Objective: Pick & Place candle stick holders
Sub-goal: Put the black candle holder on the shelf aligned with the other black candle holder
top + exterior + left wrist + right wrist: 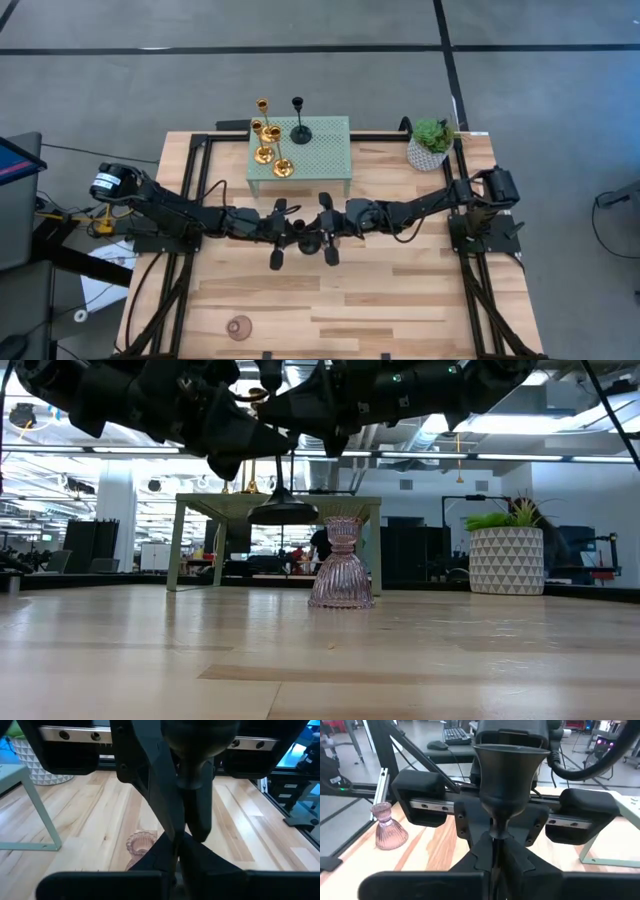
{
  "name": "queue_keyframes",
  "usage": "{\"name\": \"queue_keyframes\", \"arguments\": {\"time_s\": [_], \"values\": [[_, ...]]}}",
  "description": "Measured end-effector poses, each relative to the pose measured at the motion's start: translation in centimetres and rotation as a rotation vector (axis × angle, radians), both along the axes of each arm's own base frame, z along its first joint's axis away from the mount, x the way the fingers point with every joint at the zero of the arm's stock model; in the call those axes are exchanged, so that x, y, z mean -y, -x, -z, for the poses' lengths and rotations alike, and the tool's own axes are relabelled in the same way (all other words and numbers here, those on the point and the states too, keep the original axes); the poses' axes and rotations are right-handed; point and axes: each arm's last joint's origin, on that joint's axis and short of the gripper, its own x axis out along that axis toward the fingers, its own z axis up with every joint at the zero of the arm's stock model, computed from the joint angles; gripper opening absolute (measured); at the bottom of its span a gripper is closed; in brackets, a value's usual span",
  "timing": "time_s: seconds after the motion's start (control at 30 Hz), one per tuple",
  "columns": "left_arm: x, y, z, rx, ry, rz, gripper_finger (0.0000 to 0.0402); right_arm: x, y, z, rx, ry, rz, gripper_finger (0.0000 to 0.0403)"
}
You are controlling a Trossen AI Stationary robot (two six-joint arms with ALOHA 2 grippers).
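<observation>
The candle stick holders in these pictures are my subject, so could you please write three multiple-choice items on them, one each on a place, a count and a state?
1. Where does the pink glass holder stand?
A. on the bare wooden table top
B. in the plant's pot
C. in an end effector

2. How many black ones stand on the green stand?
A. none
B. one
C. three

3. What is the right end effector doing?
A. open above the plant
B. shut on the plant's pot
C. shut on the stem of a raised black holder

Key: 1 A, it stands alone on the boards. 2 B, a lone black holder stands beside the gold holders. 3 C, the fingers pinch its stem in the right wrist view.
</observation>
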Motion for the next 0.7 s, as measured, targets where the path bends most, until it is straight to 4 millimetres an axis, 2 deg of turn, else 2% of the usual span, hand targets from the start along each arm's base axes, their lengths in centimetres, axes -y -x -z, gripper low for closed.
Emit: {"name": "queue_keyframes", "arguments": {"time_s": [0.4, 0.53, 0.7], "values": [[0.5, 0.4, -0.4, 0.016, -0.071, 0.025, 0.0043, 0.0, 0.2, 0.1, -0.03, 0.017, -0.004, 0.0004], [0.7, 1.2, -0.9, -0.005, -0.078, 0.04, 0.0045, 0.0, 0.6, -0.8, -0.033, 0.036, -0.002, 0.0002], [0.7, 2.5, -1.2, -0.065, -0.095, 0.051, 0.0045, 0.7, 2.0, -2.7, -0.07, 0.118, 0.102, 0.0001]]}}
